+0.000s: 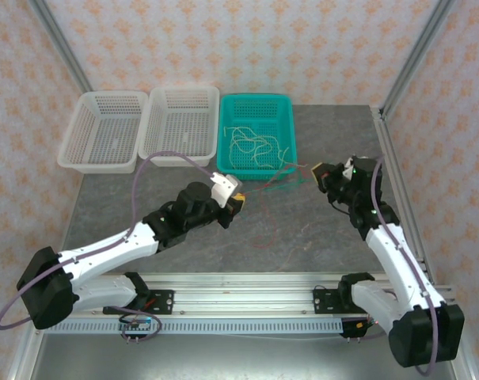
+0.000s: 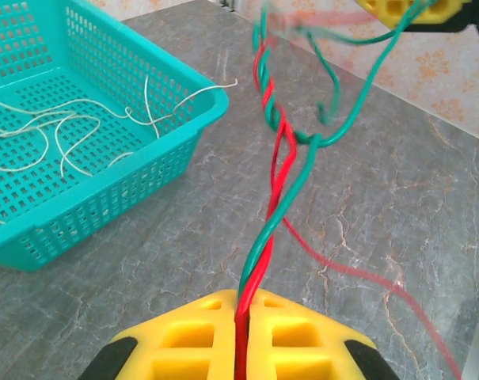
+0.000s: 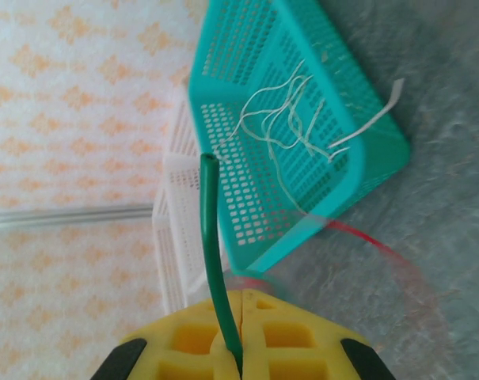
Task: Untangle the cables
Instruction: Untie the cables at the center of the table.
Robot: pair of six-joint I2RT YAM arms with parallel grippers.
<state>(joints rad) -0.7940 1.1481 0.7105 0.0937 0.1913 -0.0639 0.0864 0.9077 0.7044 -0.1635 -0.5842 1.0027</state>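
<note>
The left gripper [image 2: 241,309] has its yellow fingers pressed together. It pinches a red cable [image 2: 280,146] and a green cable [image 2: 296,186] that are twisted around each other. The twisted pair goes up off the grey table [image 2: 382,198] toward the right gripper [image 1: 319,171]. The right gripper's fingers are pressed tight too, and they pinch the green cable. Its cut end pokes out past them in the right wrist view. A loose bit of the red cable lies on the table between the arms. Many cream-white cables [image 1: 251,146] lie inside the teal basket [image 1: 255,97], and one pokes over its rim. Two white baskets [image 1: 184,89] stand just beside it on the left
</note>
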